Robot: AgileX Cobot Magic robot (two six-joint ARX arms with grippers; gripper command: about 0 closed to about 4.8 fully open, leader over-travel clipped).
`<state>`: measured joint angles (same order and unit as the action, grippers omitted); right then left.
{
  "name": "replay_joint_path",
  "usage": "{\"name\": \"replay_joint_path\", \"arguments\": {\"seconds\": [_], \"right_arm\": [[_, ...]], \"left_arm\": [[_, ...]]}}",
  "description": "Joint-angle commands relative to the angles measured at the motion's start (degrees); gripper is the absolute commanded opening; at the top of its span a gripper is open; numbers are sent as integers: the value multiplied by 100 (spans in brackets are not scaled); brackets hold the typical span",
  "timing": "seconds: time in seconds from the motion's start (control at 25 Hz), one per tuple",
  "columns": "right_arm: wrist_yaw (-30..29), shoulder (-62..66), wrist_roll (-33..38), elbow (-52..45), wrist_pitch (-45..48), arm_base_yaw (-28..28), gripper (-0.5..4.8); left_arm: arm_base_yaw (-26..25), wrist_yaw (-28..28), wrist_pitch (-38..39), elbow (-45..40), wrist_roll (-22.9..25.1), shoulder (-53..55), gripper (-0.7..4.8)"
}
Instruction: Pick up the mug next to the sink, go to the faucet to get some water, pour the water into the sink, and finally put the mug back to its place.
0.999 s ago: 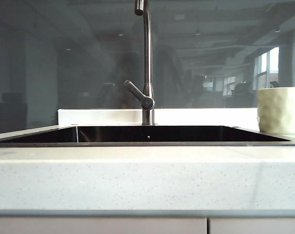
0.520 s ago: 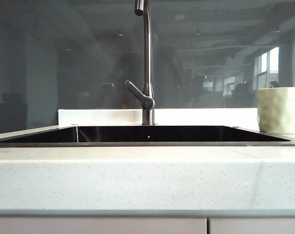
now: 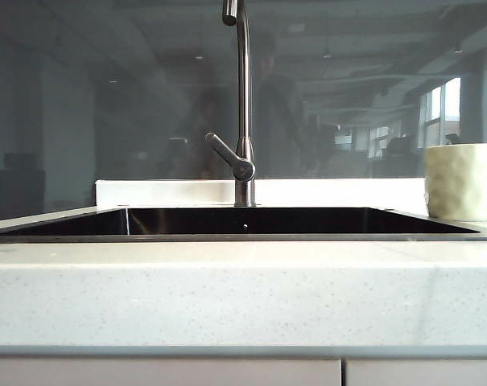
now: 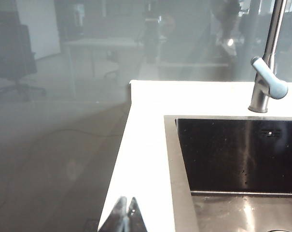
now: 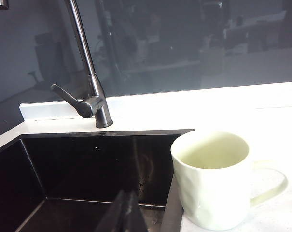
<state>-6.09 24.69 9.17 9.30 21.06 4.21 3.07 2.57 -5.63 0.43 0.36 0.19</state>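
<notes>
Speckled off-white countertop (image 3: 243, 297) runs across the front, with dark glass behind it. My left gripper (image 4: 125, 215) hangs over the counter's outer edge, fingers pressed together and holding nothing; the sink (image 4: 171, 159) lies just beside it toward the faucet (image 4: 264, 82), which stands well beyond. My right gripper (image 5: 126, 212) sits above the sink's near corner, fingers likewise pressed together and empty. Just beside it, on the counter at the sink's rim, stands the mug (image 5: 214, 181), upright, its handle turned away from the basin. Neither gripper touches the mug.
</notes>
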Motion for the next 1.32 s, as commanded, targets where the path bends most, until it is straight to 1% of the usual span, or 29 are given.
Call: {"name": "replay_joint_path", "arguments": {"seconds": [0.04,0.4,0.52,0.6,0.72,0.88,0.96,1.08,1.16,1.32], "right_arm": [[-7,0,-22,11,101,-2,-5],[-7,2,-22,11,101,0,-5],[136,-59,-39,-9,87,-9,-6],[31,-481,-44,-164,-96,-7,-6],[79,-1311,-48,-496,-411,-31,-5],[-44,-2430,-37,-870,-774,-269,-6],[-55,-2479,-61,-925,-802,-308,-6],[426,-2479,-118,-925,-1029,-343,-6],[444,-2479,-295,-925,-1189,-490,-6],[446,-2479,-330,-925,-1469,-938,-6]], "left_arm": [[-11,-22,-35,15,-17,4,-2],[-11,-22,-35,15,-17,4,-3],[-11,-22,-35,15,-17,4,-2],[-11,-22,-35,15,-17,4,-2],[-11,-20,-28,15,-17,4,-2],[-11,-22,-20,15,-17,4,-3],[-11,-22,0,15,-17,4,-3],[-11,-26,48,15,-17,4,-2],[-11,-20,46,15,-17,4,-2],[-11,-22,48,15,-17,4,-2]]}}
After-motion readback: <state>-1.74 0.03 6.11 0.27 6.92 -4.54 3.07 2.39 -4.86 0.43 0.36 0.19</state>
